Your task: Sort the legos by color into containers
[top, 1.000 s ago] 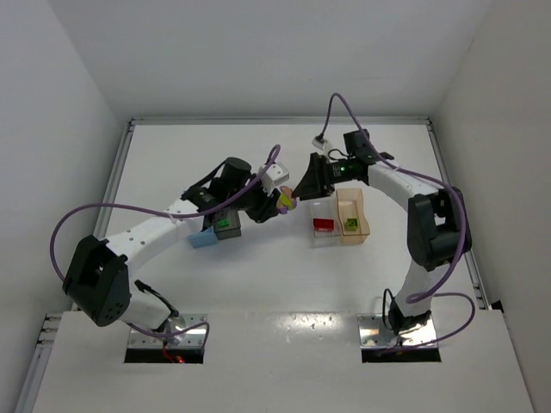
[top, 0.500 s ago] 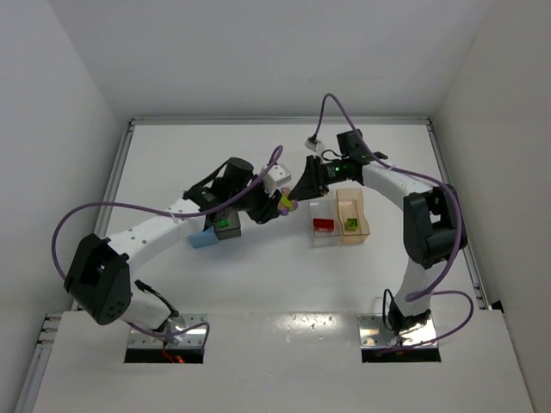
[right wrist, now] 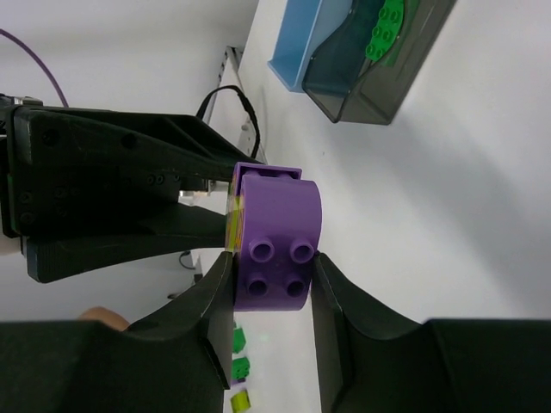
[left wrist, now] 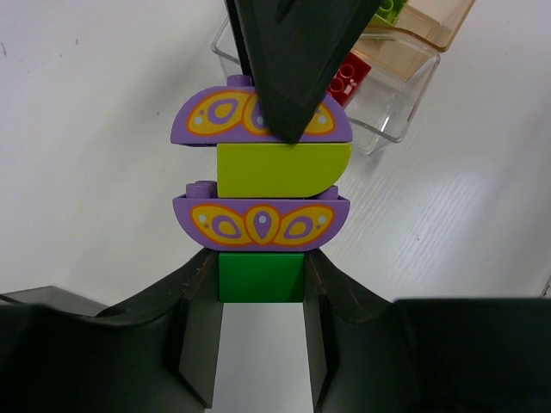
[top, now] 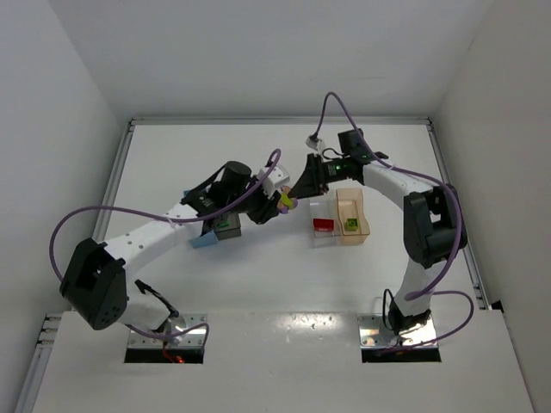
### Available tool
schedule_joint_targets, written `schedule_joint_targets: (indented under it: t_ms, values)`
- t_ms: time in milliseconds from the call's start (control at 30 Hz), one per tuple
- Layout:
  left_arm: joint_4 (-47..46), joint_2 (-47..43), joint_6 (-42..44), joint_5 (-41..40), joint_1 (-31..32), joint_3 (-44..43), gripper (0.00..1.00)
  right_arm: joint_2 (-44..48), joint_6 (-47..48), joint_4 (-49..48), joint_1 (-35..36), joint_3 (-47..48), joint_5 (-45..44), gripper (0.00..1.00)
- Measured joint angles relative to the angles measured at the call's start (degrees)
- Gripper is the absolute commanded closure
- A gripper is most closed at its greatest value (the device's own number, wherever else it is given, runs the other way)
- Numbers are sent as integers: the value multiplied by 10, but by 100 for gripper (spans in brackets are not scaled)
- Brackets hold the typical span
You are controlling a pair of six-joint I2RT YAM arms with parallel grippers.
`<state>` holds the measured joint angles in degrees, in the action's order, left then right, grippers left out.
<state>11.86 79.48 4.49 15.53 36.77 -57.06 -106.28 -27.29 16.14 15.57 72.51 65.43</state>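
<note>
Right claw [right wrist: 274, 277] now closed (purple brick [right wrist: 277, 225]), bins [right wrist: 379, 93] beyond

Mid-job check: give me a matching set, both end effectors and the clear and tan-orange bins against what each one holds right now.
Column 1
1. left end effector
2. right end effector
3. clear bin
4. tan-orange bin

Column 2
A. red brick
B. top purple brick of the stack
C. yellow-green brick
D. green brick at the stack's base

Pairs: 1-D, 2-B, 3-A, 4-C
</note>
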Motion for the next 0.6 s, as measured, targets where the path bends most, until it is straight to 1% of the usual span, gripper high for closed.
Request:
schedule_joint_targets:
  t_ms: [133, 367, 500, 600]
  values:
    - [-2, -15, 0, -9, -4, 10, 100, 6, 1, -2, -7, 0, 2, 100]
    - [18, -34, -2, -30, -28, 24, 100, 29, 3, -7, -51, 0, -3, 100]
    - [23, -41, -4, -27, -37, 32, 100, 35, 4, -7, -54, 0, -6, 100]
    - [23, -43, -17, -30, -58, 33, 100, 38, 5, -7, -54, -2, -9, 100]
